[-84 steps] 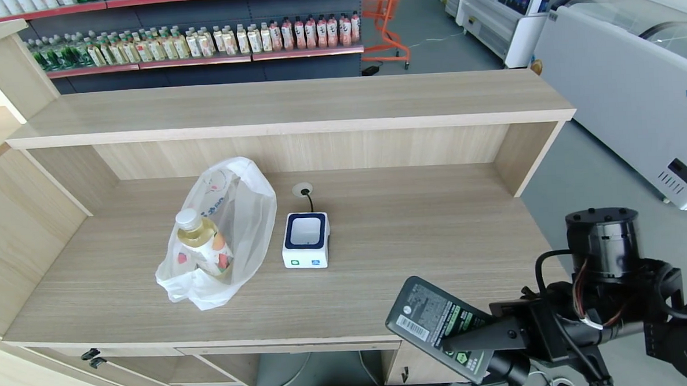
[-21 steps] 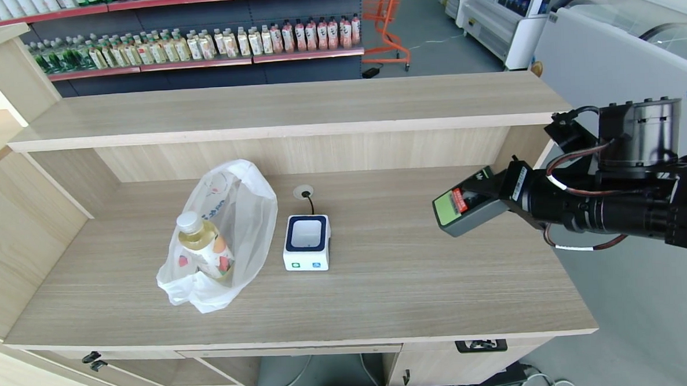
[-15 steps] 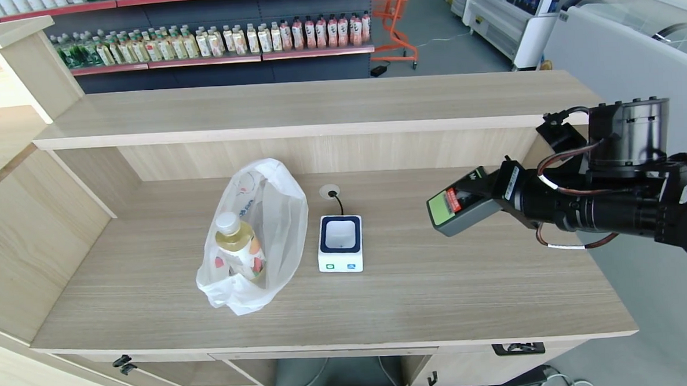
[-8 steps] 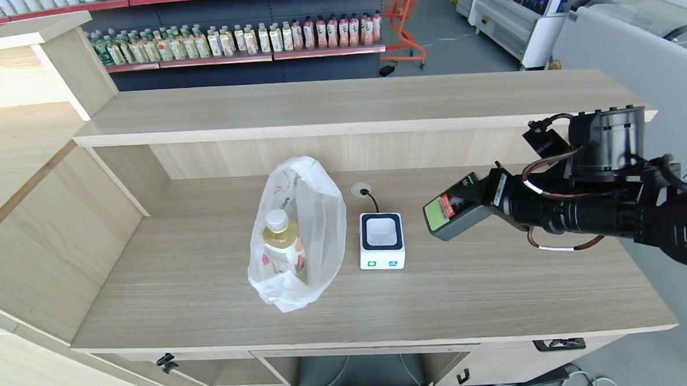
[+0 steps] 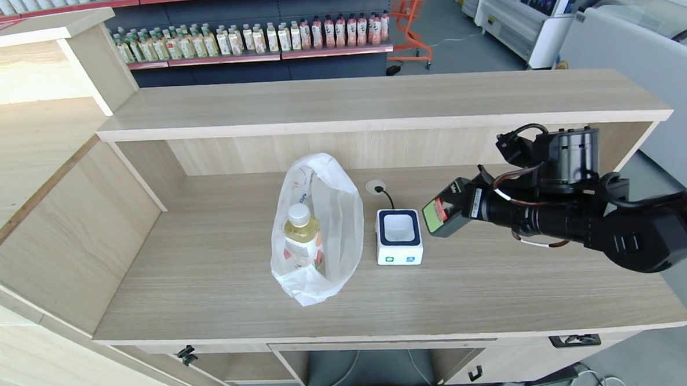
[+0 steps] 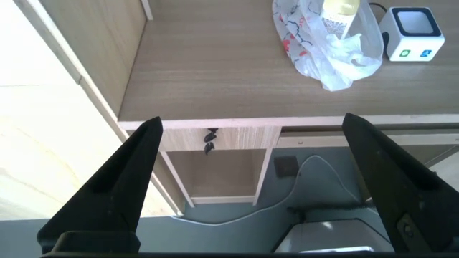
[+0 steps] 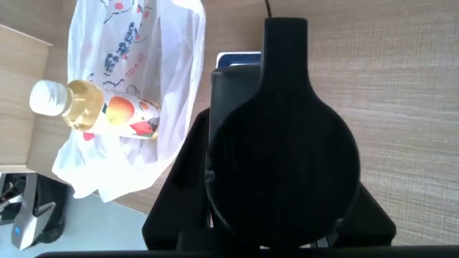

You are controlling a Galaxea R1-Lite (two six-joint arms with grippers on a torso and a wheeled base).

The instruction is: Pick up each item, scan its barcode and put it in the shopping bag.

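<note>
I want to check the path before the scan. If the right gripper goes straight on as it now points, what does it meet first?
Probably the scanner: the right gripper, shut on the dark box, points at it. The box may instead pass just above it toward the shopping bag; height is unclear.

Counter: a pale wood-grain checkout desk stands in a shop, walled at its back and both sides.
Ledge: a raised shelf runs along the desk's far edge.
Cable port: a round grommet sits in the desktop near the back wall.
Shelving: rows of drink bottles line red-edged racks beyond.
Aisle: an orange wire stand stands on the grey floor.
Right side: a white chest freezer.
Under the front edge: a dark latch.
</note>
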